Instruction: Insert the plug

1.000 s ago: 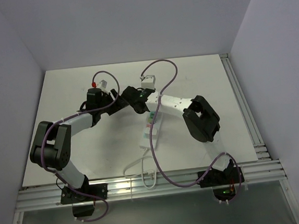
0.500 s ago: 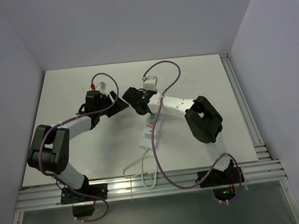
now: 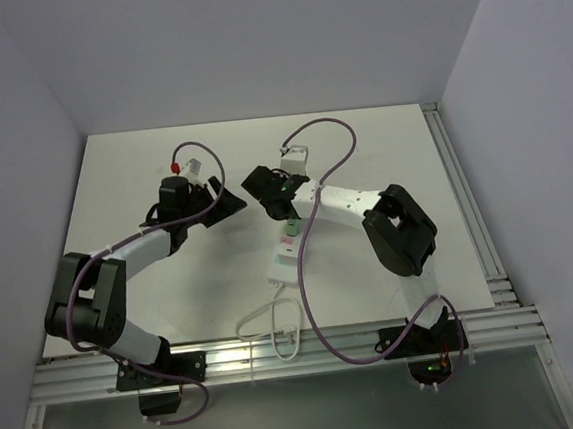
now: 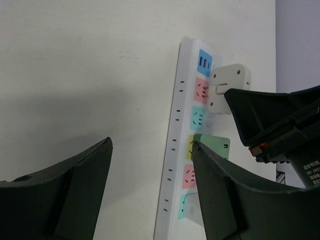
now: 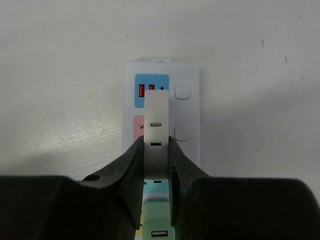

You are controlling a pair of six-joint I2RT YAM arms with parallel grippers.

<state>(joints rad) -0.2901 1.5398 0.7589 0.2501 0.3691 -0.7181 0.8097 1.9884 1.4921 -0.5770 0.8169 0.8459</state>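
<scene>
The white plug (image 5: 156, 131) is a small block pinched between the fingers of my right gripper (image 5: 156, 150), which is shut on it. It stands over the pink socket near the blue USB end of the white power strip (image 5: 187, 112). From the left wrist view, the plug (image 4: 228, 85) rests against the strip (image 4: 176, 145), and I cannot tell how deep its prongs sit. My left gripper (image 4: 151, 145) hangs open and holds nothing, left of the strip. In the top view, the right gripper (image 3: 270, 198) covers the plug, and the left gripper (image 3: 217, 202) stands apart from it.
A green plug (image 4: 214, 146) sits in the strip's yellow socket, and a pale adapter (image 4: 194, 209) in a teal one further along. The strip's white cable (image 3: 266, 322) loops toward the table's near edge. Purple arm cables (image 3: 303, 293) hang over the strip.
My left gripper has drawn back to the left, away from the right gripper. The right gripper, still holding the plug, has stayed about where it was.
</scene>
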